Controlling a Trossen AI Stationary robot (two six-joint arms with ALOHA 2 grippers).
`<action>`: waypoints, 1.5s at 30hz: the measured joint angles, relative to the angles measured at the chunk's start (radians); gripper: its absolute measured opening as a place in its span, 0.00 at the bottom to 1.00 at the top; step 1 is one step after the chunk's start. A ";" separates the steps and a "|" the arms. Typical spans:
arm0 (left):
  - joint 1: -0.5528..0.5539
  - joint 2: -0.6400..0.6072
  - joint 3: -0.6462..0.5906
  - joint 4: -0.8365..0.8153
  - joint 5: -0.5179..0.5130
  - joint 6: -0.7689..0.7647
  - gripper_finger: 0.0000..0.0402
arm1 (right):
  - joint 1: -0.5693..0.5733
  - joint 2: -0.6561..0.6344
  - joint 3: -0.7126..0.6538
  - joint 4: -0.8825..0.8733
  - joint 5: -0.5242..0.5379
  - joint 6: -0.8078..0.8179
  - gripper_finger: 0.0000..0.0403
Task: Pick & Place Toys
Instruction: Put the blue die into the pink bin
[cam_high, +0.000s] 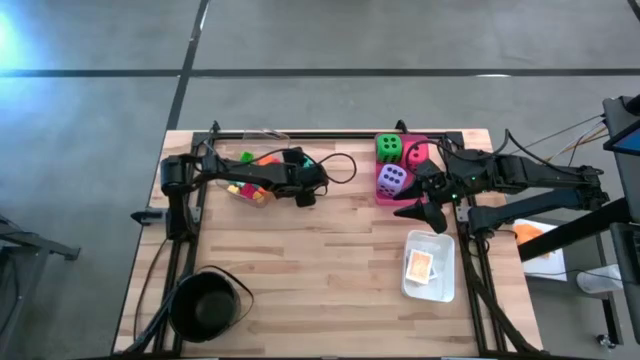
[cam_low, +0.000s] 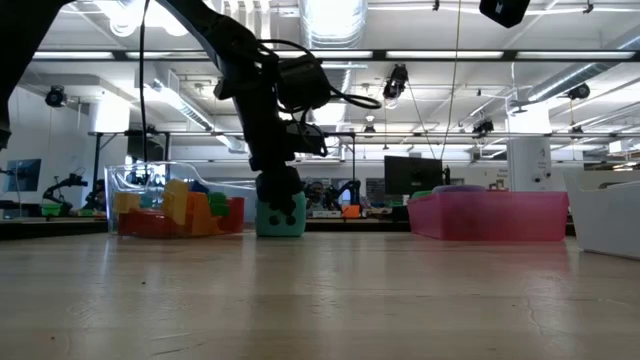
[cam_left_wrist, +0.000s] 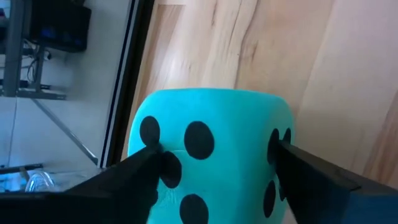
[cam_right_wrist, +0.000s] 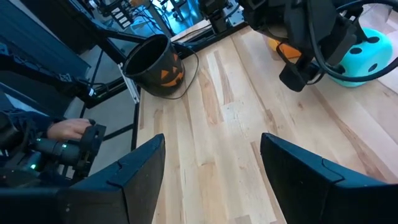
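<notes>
A teal die (cam_left_wrist: 211, 124) with black dots sits on the wooden table on its underside (cam_low: 281, 232), just right of a clear tray (cam_low: 175, 210) of small coloured blocks. My left gripper (cam_left_wrist: 217, 155) comes down on it at a slant, open, one finger on each side. Green (cam_high: 388, 148), pink-red (cam_high: 416, 155) and purple (cam_high: 393, 179) dice lie in a pink tray (cam_high: 384, 197) at the far right. A picture card (cam_high: 421, 265) lies in a white tray (cam_high: 445, 290). My right gripper (cam_right_wrist: 212, 140) hangs open above the table near the pink tray, holding nothing. My left gripper has its two fingers (cam_left_wrist: 134, 177) on opposite sides of the teal die, slanting down from above and from the table's left. The tips lie right against the die's outline (cam_left_wrist: 273, 146); I cannot tell whether they touch it. The die stands on the table.
A round black pot (cam_high: 205, 305) with an orange face stands at the near left corner. Bare wood spreads across the table's middle (cam_high: 320, 250). A black frame rail (cam_high: 330, 133) runs along the far edge. A person's hand (cam_right_wrist: 65, 129) shows beyond the table.
</notes>
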 joint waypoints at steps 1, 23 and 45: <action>0.000 0.000 -0.002 0.001 -0.001 -0.013 0.71 | 0.000 0.000 0.000 0.000 0.000 0.003 0.64; -0.020 -0.004 0.069 -0.096 0.087 -0.120 0.38 | 0.000 0.000 0.000 0.000 0.002 0.016 0.64; -0.024 -0.139 0.161 -0.152 0.470 -0.333 0.21 | -0.002 0.001 0.000 0.036 0.133 -0.193 0.64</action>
